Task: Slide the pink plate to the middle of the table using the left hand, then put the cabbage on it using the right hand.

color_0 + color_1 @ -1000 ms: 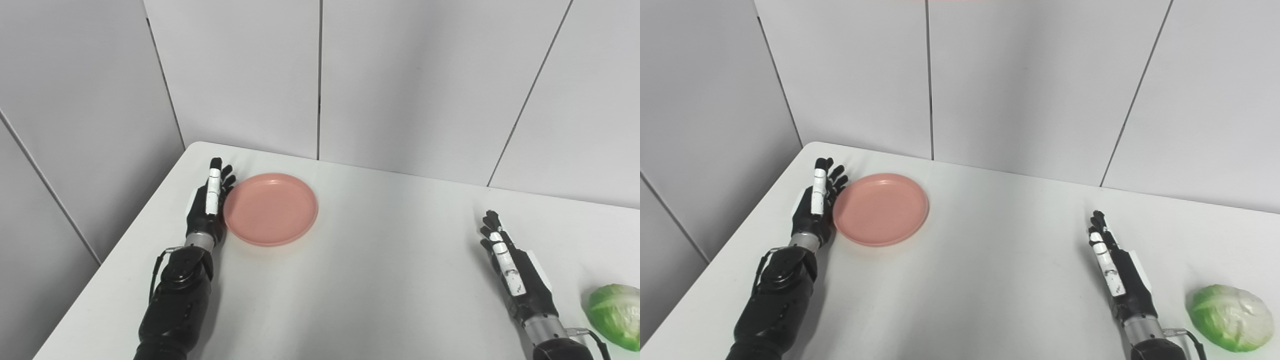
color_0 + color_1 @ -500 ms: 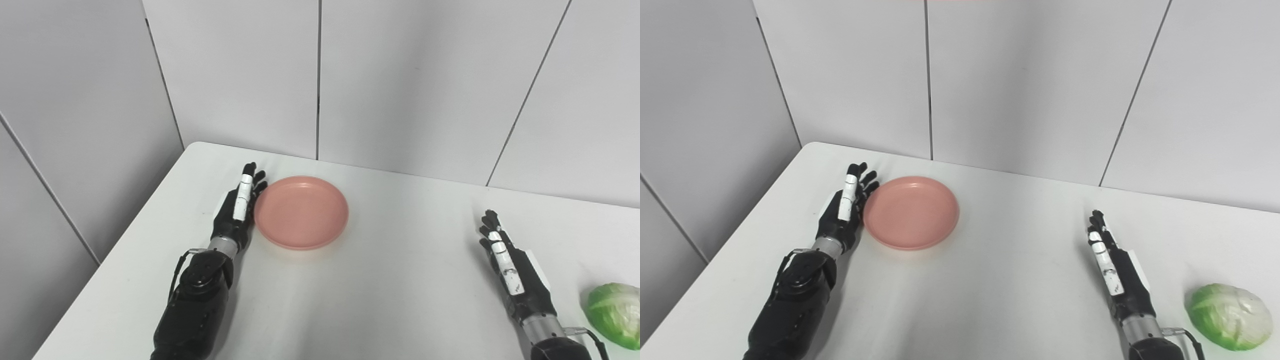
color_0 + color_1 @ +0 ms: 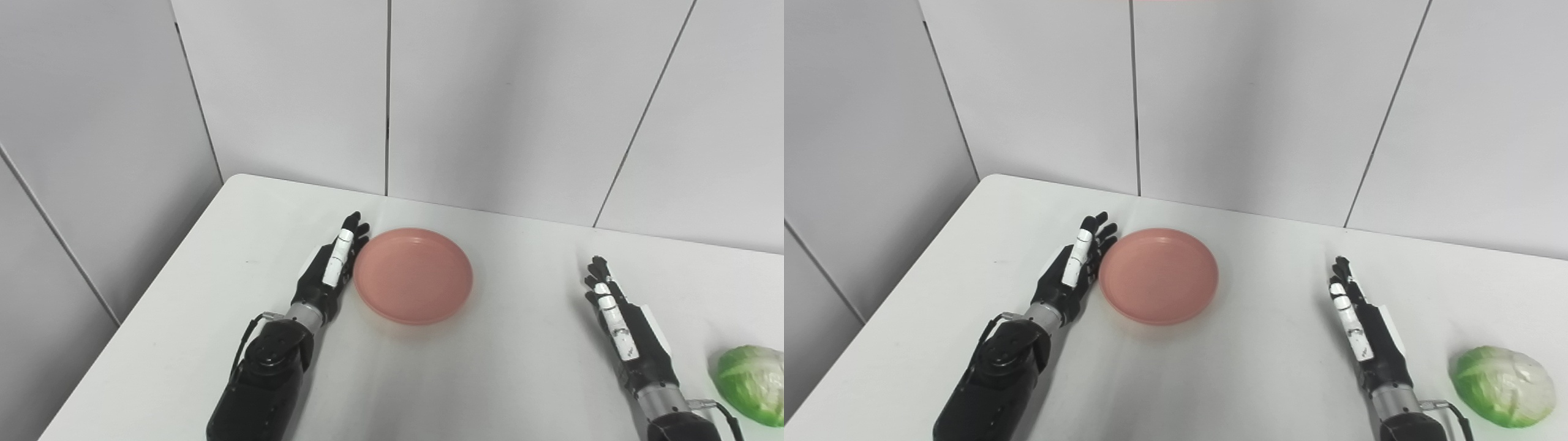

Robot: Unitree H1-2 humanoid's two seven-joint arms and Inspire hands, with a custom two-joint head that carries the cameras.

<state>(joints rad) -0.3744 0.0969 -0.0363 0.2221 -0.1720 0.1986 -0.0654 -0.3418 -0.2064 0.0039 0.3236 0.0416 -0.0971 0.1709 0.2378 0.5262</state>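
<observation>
The pink plate (image 3: 413, 274) lies flat on the white table (image 3: 502, 380), a little left of the middle. My left hand (image 3: 331, 269) is open, its straight fingers pressed edge-on against the plate's left rim. My right hand (image 3: 625, 327) rests open on the table at the right, fingers straight and pointing away from me, holding nothing. The green cabbage (image 3: 1503, 386) sits on the table near the front right, just to the right of that hand and apart from it.
Grey wall panels (image 3: 386, 92) rise right behind the table's far edge and along its left side. The table's left edge (image 3: 141, 312) runs diagonally well away from my left arm.
My left hand has pushed the pink plate to the right and slightly toward me, in steady steps. The right hand and the cabbage have stayed where they were.
</observation>
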